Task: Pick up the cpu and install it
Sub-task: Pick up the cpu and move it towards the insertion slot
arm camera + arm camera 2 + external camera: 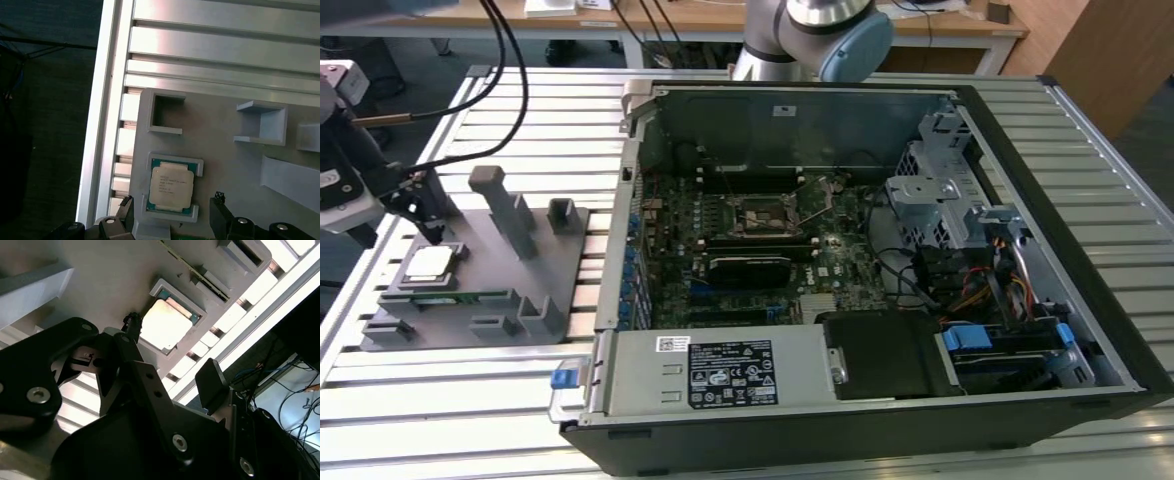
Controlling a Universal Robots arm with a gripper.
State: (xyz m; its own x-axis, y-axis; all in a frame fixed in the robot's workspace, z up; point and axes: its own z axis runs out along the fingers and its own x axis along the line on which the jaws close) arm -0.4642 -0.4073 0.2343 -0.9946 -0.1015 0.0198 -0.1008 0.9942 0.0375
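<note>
At the exterior view's left the gripper (432,232) hangs just above the cpu (430,263), its fingers (218,210) wide apart and holding nothing, one on either side. The cpu lies flat, lid up, nearly square, in the grey holder's (480,268) recess. Rightward stands the open case (854,440) with its socket (767,213).

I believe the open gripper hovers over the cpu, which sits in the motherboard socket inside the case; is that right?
Not quite: the exterior view shows the cpu in the grey holder outside the computer case. The open gripper does hover over it.
</note>
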